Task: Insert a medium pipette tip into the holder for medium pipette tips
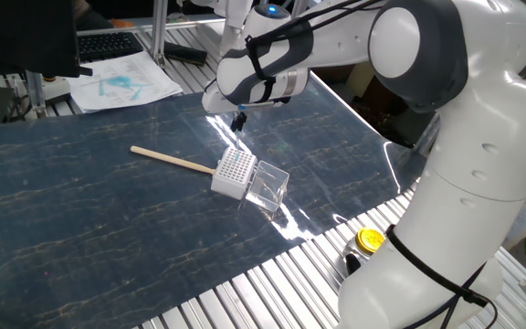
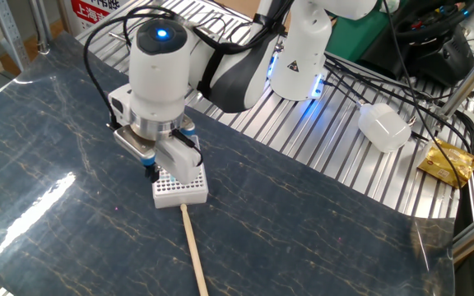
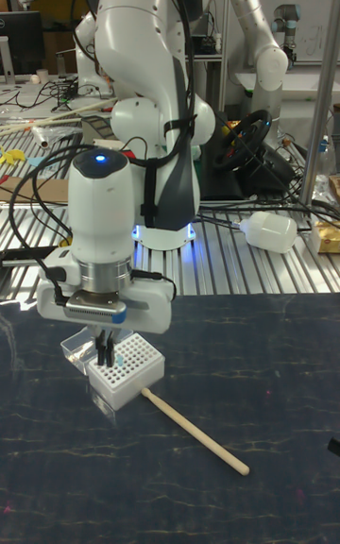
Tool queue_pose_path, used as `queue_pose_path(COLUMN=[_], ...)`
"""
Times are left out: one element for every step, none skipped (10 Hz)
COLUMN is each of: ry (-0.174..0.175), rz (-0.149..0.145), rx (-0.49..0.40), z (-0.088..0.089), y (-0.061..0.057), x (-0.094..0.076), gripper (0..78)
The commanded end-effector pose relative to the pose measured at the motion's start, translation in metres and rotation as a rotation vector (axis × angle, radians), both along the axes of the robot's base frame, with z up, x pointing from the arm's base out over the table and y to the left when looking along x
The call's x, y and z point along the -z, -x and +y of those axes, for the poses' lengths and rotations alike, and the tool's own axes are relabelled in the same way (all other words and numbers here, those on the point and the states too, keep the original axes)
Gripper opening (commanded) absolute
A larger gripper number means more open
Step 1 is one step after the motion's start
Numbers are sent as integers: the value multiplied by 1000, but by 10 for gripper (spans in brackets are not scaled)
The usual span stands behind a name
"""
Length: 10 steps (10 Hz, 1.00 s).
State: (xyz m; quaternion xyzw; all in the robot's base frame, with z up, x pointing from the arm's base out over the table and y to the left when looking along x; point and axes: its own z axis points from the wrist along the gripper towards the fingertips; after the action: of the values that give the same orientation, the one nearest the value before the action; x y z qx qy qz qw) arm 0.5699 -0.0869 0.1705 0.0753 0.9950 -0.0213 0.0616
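A: colours here? The pipette tip holder (image 1: 234,172) is white, dotted with a grid of dark holes, clear lid (image 1: 268,186).

B: yep, tan wooden stick (image 1: 173,162), dark blue marbled mat (image 1: 80,219) with pale veins, white-and-grey arm (image 1: 446,110).

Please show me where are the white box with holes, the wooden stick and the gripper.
white box with holes (image 1: 235,167), one fixed view, on its holed top.
wooden stick (image 1: 172,161), same view, mid-length.
gripper (image 3: 102,356), tall fixed view, between its fingertips.

Dark marbled mat (image 1: 80,219) over a ribbed metal table (image 2: 344,177); cluttered lab benches (image 3: 38,119) behind.
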Motion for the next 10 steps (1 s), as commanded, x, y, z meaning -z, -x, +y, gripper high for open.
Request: queue_pose_path(ry=[7, 7, 6, 6, 6, 6, 5, 5, 5, 5], rz=[-43, -44, -53, -55, -58, -66, -71, -76, -79, -80], rx=[-14, -15, -20, -19, -19, -17, -15, -14, -13, -13], z=[-4, -5, -7, -6, -6, -6, -5, -4, -4, -4], y=[0, 0, 2, 3, 4, 7, 9, 10, 11, 11], x=[-1, -1, 2, 2, 3, 5, 6, 7, 8, 8], gripper=[11, 11, 11, 11, 11, 11, 11, 11, 11, 11])
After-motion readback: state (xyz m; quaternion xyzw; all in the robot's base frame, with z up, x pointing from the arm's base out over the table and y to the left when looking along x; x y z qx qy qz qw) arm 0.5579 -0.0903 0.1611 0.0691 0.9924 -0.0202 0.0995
